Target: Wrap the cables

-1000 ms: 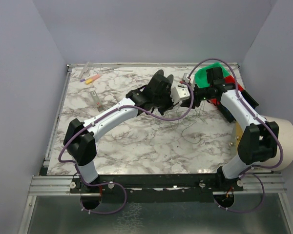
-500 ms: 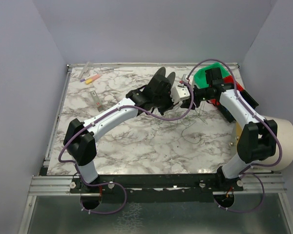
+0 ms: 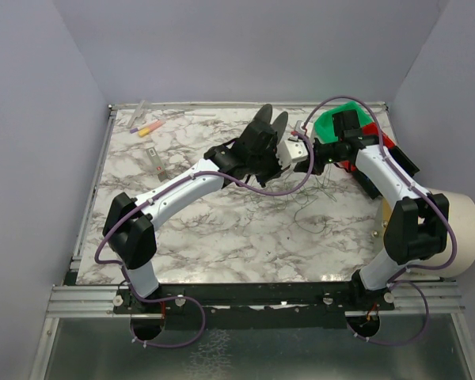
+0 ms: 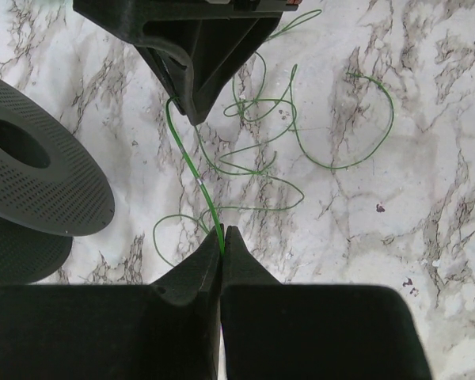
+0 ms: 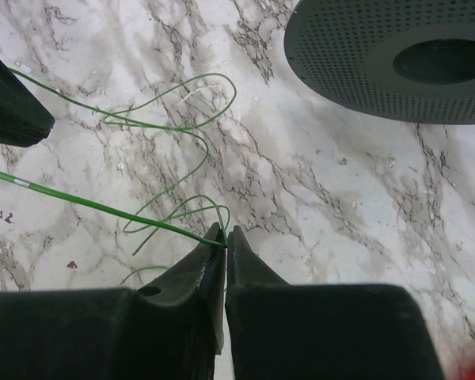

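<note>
Marble table [image 3: 222,229], centre-right. Item: thin green cable [image 5: 103,207], loose curls on the marble, one strand taut between both arms. Left gripper [image 4: 222,237] pinches it; right gripper [image 5: 225,237], newly closed, pinches it too. Black spool [image 5: 396,59] nearby. Winding can probably begin.
</note>
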